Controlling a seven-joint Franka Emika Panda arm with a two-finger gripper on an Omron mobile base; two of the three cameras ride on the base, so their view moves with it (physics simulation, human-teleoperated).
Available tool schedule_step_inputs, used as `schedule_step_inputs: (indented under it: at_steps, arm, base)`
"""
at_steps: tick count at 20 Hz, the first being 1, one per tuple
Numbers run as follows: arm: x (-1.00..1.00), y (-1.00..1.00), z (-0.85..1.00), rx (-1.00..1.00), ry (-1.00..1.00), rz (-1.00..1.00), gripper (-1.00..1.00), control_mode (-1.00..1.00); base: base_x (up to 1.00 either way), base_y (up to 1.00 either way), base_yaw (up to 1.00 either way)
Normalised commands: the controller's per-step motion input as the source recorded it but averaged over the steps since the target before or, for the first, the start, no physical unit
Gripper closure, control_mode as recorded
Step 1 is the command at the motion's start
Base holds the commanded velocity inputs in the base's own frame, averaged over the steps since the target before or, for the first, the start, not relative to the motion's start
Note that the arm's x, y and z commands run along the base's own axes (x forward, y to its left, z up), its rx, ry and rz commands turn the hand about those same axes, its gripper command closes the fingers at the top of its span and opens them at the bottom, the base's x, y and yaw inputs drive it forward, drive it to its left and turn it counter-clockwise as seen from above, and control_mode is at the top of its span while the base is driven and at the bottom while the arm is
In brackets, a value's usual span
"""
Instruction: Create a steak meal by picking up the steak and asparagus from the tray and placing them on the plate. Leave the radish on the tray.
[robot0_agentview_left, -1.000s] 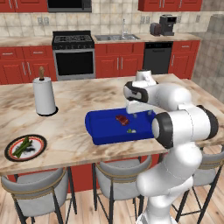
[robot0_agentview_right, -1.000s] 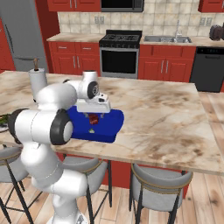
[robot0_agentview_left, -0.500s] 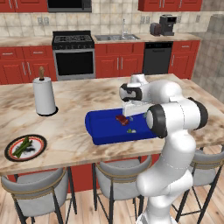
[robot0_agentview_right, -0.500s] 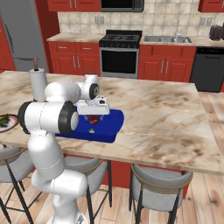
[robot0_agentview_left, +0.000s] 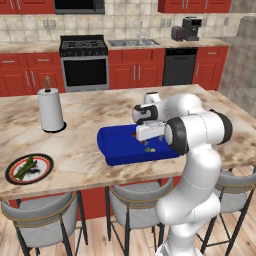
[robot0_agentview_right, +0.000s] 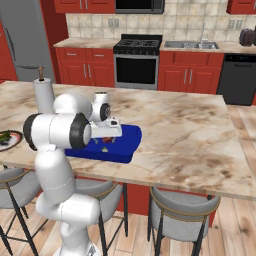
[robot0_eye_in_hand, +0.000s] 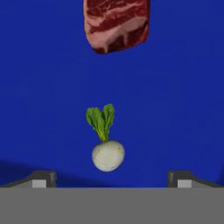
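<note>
The asparagus (robot0_agentview_left: 25, 167) already lies on the plate (robot0_agentview_left: 46, 163); the steak (robot0_eye_in_hand: 116, 24) is left, lying in the tray (robot0_agentview_left: 117, 145) beside the radish (robot0_eye_in_hand: 107, 148). The end effector (robot0_eye_in_hand: 109, 179) hangs above, released and empty.

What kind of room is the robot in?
It looks like a home kitchen, in a computer-made picture. There's a black stove against the wall, a sink with a tap beside it, red cabinets, and a big marble island counter with stools tucked under it.
</note>
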Motion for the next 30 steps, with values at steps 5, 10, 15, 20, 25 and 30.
schedule_step_inputs:
  at_steps: [5,10,15,20,25,30]
  arm:
    - [0.22,0.01,-0.05,0.00,0.00,0.01,-1.00,-1.00]
    - [0.29,0.00,-0.03,0.00,0.00,0.00,-1.00,-1.00]
    - [0.21,0.11,-0.08,0.00,0.00,0.00,-1.00,-1.00]
    - [0.13,0.21,-0.16,0.00,0.00,0.00,-1.00,-1.00]
    - [0.26,0.05,-0.19,0.01,0.00,0.00,-1.00,-1.00]
    - [0.31,0.00,-0.17,0.04,0.00,0.00,-1.00,-1.00]
  base:
    - [0.00,0.00,0.00]
    - [0.00,0.00,0.00]
    - [0.00,0.00,0.00]
    - [0.00,0.00,0.00]
    - [0.00,0.00,0.00]
    - [0.00,0.00,0.00]
